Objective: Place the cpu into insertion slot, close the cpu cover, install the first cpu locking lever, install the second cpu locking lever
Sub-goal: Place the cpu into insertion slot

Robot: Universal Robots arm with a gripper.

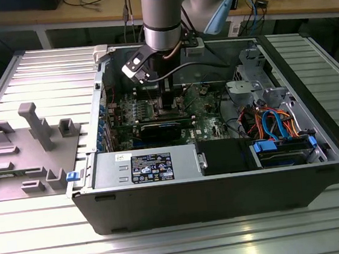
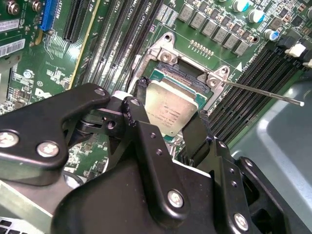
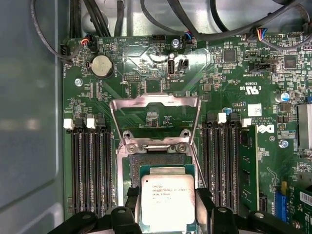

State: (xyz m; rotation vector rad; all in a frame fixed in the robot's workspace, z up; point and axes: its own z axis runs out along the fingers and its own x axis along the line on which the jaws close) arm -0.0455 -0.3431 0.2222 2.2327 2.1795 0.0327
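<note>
gripper clamps cpu over insertion slot | case on slatted metal table | cluttered bench behind

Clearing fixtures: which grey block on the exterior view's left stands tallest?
The slim upright post in the group's middle; the other grey blocks around it are low and squat.
</note>
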